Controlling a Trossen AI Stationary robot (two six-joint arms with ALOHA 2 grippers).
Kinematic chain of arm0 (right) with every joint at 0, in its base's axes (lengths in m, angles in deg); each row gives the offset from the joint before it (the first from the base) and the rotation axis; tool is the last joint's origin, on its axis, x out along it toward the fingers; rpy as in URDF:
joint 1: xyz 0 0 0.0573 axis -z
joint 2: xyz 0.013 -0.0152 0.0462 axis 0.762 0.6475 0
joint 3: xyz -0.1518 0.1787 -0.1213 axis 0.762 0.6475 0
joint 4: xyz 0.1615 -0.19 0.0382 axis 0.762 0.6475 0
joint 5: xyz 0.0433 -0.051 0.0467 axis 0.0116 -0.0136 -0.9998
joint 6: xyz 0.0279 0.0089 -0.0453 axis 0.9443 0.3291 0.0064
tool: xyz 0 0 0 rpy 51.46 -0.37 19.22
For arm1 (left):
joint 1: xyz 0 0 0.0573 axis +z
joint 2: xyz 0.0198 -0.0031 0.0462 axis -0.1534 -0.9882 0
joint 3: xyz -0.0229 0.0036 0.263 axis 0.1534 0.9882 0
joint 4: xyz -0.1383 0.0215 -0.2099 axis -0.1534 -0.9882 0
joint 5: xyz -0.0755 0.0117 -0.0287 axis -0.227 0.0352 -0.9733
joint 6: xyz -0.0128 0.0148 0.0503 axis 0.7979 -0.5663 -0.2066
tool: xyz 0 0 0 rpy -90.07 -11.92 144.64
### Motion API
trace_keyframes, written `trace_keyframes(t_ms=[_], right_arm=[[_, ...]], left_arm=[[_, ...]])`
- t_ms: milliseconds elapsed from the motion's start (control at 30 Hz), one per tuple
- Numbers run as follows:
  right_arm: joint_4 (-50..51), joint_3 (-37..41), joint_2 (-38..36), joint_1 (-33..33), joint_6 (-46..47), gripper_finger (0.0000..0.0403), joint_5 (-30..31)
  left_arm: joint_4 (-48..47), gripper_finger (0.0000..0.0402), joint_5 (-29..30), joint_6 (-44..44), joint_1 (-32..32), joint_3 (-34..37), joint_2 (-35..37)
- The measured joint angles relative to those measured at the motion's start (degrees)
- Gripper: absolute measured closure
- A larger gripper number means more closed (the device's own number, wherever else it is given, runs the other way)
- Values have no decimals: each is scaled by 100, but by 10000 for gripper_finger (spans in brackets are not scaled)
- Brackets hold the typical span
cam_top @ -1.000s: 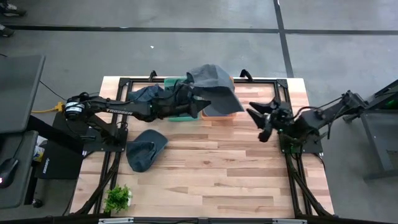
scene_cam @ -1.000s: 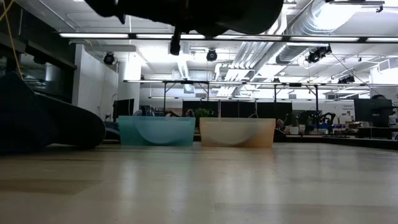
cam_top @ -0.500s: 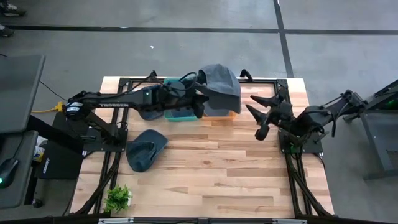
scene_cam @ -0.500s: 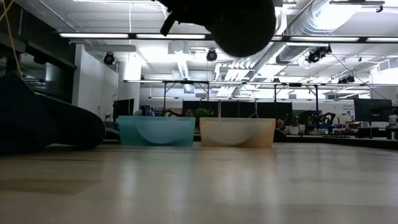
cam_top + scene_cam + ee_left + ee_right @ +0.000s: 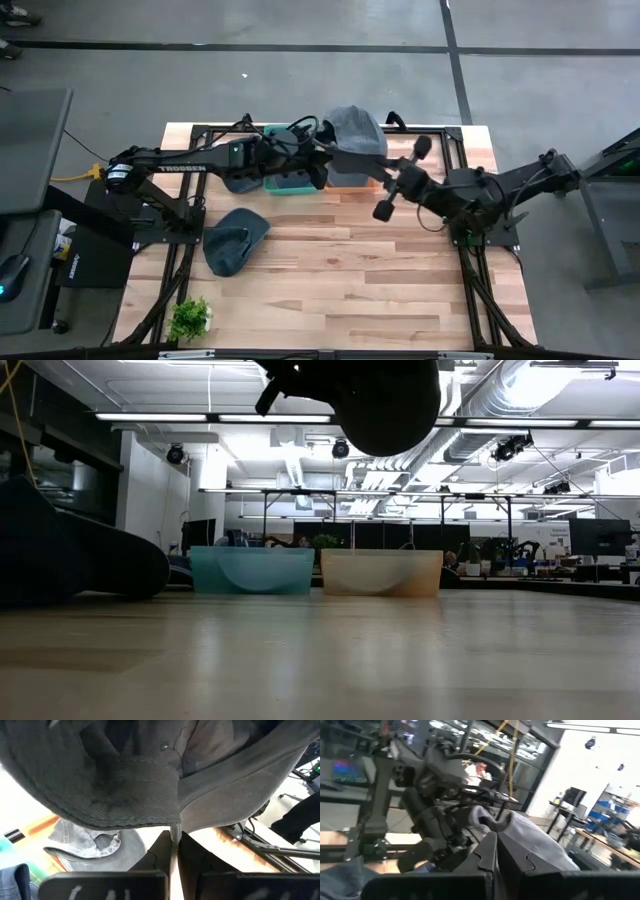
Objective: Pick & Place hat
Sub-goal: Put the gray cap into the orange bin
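Note:
A grey cap (image 5: 355,130) hangs in the air over the orange bin (image 5: 372,183) at the table's far edge, and my left gripper (image 5: 328,165) is shut on it. In the low view this cap (image 5: 385,405) hangs well above both bins. A denim cap (image 5: 95,840) lies in the orange bin below it. Another bluish cap (image 5: 232,160) sits at the teal bin (image 5: 285,183). A dark cap (image 5: 235,240) lies flat on the table's left half. My right gripper (image 5: 398,180) hovers shut just right of the bins, touching nothing. My left gripper (image 5: 173,837) pinches the grey cap's rim at the seam (image 5: 173,826) where the brim meets the crown, between its two fingers. It comes level from the table's left. The cap is lifted clear and spreads out beyond the fingertips, above the orange bin.
The teal bin (image 5: 252,570) and the orange bin (image 5: 380,572) stand side by side at the far edge. A small green plant (image 5: 190,318) stands at the near left corner. The dark cap (image 5: 70,560) bulks at the left in the low view. Bare wood covers the near middle.
My left gripper has barely moved, keeping the grey cap above the orange bin, and the cap has bunched into a rounder shape. My right arm has reached from the right edge toward the bins.

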Motion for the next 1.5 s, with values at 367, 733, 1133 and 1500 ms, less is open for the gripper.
trace_keyframes(t_ms=[367,733,1133,1500], right_arm=[[1308,-752,660,282,-489,360,-14],[1809,-1034,785,152,-1452,236,825],[2472,-1032,819,645,-1197,242,476],[3634,-1032,819,825,-287,390,230]], left_arm=[[-2,396,-124,76,0,0,0],[-2,396,-218,137,0,2,0],[-2,396,-305,156,0,2,0],[20,396,-534,237,4,2,0]])
